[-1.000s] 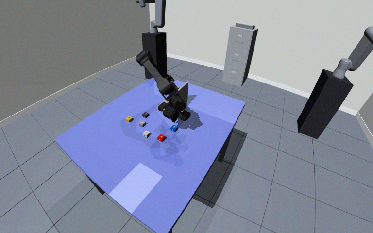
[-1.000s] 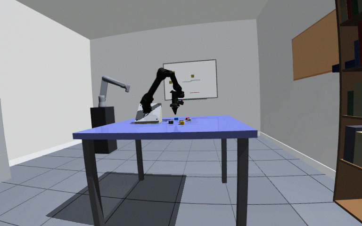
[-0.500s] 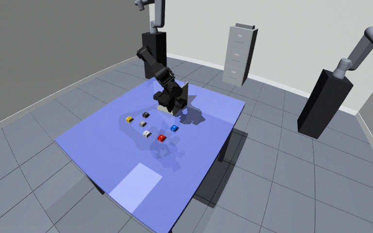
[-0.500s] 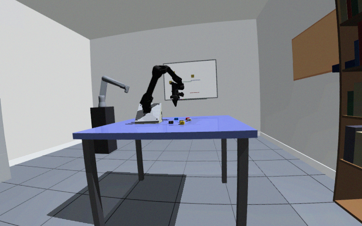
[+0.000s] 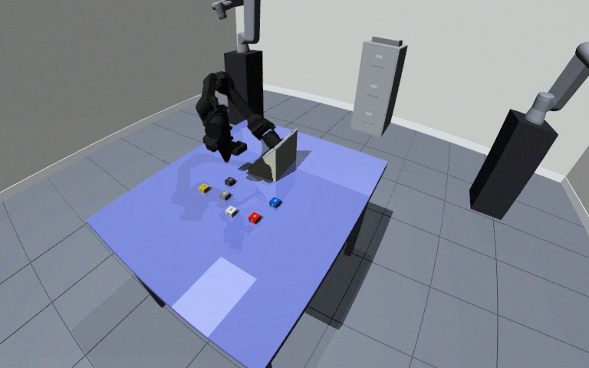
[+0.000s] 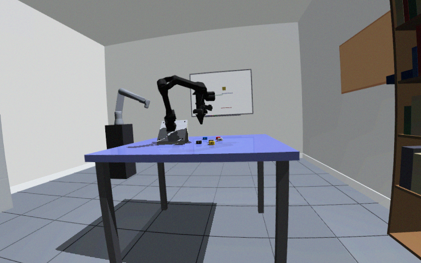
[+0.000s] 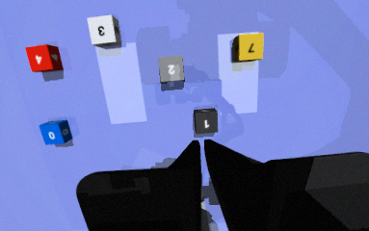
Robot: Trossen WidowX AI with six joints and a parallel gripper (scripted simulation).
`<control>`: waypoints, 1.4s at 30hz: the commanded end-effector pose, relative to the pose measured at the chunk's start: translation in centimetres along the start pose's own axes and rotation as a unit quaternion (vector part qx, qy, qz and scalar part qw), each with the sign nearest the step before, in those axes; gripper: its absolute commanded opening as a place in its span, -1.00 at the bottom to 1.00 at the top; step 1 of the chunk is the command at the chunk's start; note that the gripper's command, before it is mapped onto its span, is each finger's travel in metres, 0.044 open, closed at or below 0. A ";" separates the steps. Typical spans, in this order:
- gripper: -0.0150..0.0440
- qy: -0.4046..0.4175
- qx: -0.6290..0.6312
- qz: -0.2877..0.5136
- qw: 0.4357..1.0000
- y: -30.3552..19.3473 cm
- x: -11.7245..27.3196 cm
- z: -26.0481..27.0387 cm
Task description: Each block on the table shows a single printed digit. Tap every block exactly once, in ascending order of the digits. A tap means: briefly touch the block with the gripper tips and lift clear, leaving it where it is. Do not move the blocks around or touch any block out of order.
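My gripper (image 5: 227,160) (image 6: 201,123) (image 7: 200,145) is shut and empty, well above the table. In the wrist view its tips show just below the black block (image 7: 205,121) (image 5: 229,181) (image 6: 198,142), digit 1. The blue block (image 7: 55,133) (image 5: 274,202) (image 6: 204,138) shows 0. The grey block (image 7: 171,69) (image 5: 225,195) shows 2. The white block (image 7: 102,30) (image 5: 230,211) shows 3. The red block (image 7: 42,58) (image 5: 254,218) shows 4. The yellow block (image 7: 250,47) (image 5: 203,188) (image 6: 211,143) shows 7. In the exterior view the grey block is mostly hidden.
A pale upright panel (image 5: 285,157) (image 6: 181,132) stands at the arm's base on the blue table (image 5: 261,328) (image 6: 189,158). Two grey arms on black pedestals and a filing cabinet (image 5: 375,87) stand beyond the table. A bookshelf (image 6: 411,130) is at the right in the exterior view.
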State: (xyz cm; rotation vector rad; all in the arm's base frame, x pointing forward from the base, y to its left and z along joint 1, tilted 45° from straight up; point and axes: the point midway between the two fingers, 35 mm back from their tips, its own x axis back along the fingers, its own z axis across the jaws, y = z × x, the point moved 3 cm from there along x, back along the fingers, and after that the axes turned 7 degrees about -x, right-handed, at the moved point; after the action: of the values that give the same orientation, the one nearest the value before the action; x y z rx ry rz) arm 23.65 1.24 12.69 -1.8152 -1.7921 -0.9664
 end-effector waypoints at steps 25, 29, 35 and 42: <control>-0.42 -0.009 0.009 0.000 1.000 -0.6 -9.2 -1.9; -0.42 -0.009 0.009 0.000 1.000 -0.6 -9.9 -1.9; -0.42 -0.009 0.009 0.000 1.000 -0.6 -10.8 -2.0; -0.42 -0.010 0.009 0.000 1.000 -0.6 -11.4 -2.0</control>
State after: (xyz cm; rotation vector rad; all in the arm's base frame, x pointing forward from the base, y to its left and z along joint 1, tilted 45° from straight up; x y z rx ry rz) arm 23.51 -7.80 6.04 -1.8173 -1.8055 -0.9430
